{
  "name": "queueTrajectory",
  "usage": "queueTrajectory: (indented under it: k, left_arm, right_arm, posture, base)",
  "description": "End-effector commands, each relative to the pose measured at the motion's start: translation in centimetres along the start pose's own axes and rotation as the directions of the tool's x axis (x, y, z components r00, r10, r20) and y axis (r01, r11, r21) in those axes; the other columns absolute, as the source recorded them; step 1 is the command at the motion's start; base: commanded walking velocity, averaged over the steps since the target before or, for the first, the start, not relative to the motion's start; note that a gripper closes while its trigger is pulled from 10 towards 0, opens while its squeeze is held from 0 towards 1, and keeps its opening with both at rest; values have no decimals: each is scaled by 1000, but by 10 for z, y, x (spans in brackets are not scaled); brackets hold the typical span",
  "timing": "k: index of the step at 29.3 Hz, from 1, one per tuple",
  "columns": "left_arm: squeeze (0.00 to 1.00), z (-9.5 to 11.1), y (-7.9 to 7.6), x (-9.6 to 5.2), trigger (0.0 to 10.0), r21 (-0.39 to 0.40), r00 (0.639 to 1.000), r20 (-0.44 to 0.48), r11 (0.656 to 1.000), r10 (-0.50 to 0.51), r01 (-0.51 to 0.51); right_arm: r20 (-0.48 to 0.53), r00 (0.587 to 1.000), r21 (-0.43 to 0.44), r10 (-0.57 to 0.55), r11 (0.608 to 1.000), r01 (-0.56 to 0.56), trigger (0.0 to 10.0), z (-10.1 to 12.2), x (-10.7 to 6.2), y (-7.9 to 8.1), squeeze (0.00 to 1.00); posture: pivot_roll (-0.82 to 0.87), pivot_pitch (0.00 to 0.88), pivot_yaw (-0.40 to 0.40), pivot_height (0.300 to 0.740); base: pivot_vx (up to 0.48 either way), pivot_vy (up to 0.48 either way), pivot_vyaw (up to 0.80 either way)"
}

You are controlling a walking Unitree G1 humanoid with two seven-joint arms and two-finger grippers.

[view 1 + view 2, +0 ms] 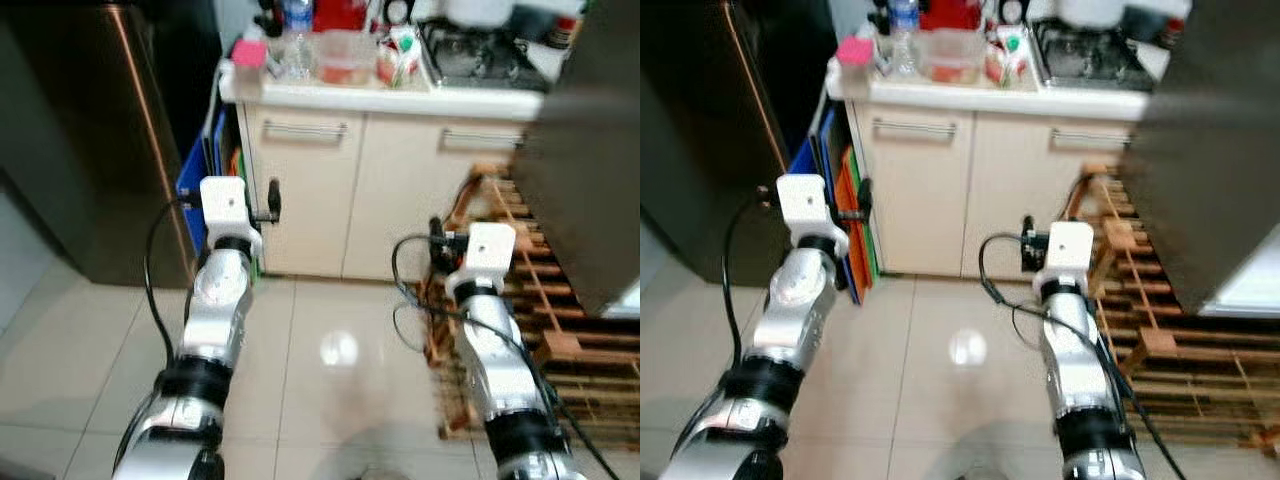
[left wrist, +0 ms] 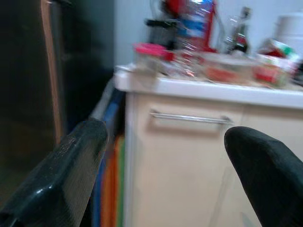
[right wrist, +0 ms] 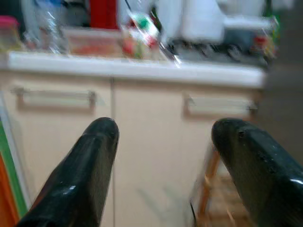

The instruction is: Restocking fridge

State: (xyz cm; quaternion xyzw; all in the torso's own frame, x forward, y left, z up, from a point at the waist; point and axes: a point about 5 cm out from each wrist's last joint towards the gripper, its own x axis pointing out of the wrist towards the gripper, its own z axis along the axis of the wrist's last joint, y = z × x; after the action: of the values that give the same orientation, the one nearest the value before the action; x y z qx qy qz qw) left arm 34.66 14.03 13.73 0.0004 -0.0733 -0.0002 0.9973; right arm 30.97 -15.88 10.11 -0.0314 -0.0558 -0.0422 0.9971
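Approaching: robot faces the counter (image 1: 400,98) with both arms raised in front; looks like the fetch stage, nothing picked yet.
Left gripper (image 2: 165,175): fingers spread wide, nothing between them, aimed at the cabinet drawer handle (image 2: 189,118) and the counter edge above it.
Right gripper (image 3: 175,165): fingers spread wide too, empty, aimed at the cabinet front below the counter.
Stock items: on the counter top, well apart from both grippers: clear food container (image 1: 343,57) with red contents, water bottle (image 1: 297,25), pink-lidded jar (image 1: 250,52), small carton (image 1: 398,55) lying tilted beside the container.
Fridge: dark body (image 1: 90,140) on the robot's left, just beside the cabinet; dark panel (image 1: 590,170) on the right is a separate object, not its door.
Hazard: wooden rack (image 1: 540,320) on the floor by the right arm.
Next move: step closer, lift one gripper to counter height, centre on one item; the container looks easiest. Frames are blurred, so exact item spacing is unclear.
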Motion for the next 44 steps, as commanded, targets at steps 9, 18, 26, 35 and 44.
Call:
queueTrajectory:
  k: [9, 18, 26, 35, 44]
  left_arm:
    - [1000, 20, 0, 13, 10000, 19, 997, 58, 998, -56, 55]
    - [1000, 36, -12, 16, 10000, 17, 980, 121, 988, -157, 157]
    - [1000, 42, -15, 13, 10000, -8, 971, 150, 982, -187, 191]
    - [0, 62, -16, 7, 10000, 8, 958, 198, 978, -207, 210]
    - [0, 80, -30, 12, 10000, -3, 949, 187, 966, -255, 260]
  right_arm:
    - [59, 998, -5, -24, 1000, 24, 10000, 21, 14, 13, 1000]
    - [55, 998, -5, -34, 999, 34, 10000, 21, 16, 11, 0]
    - [51, 998, -12, -35, 999, 35, 10000, 21, 15, 11, 0]
    - [53, 998, -14, -29, 999, 30, 10000, 22, 12, 11, 0]
    - [51, 999, -18, -14, 1000, 15, 10000, 24, 6, 10, 0]
  posture:
    - [-38, 0, -10, 740]
    - [-42, 0, -7, 740]
    - [-45, 0, -3, 740]
    - [-49, 0, -3, 740]
    - [-63, 1, -12, 740]
  base:
    - [480, 0, 0]
    - [480, 0, 0]
    - [480, 0, 0]
    - [206, 0, 0]
    - [0, 0, 0]
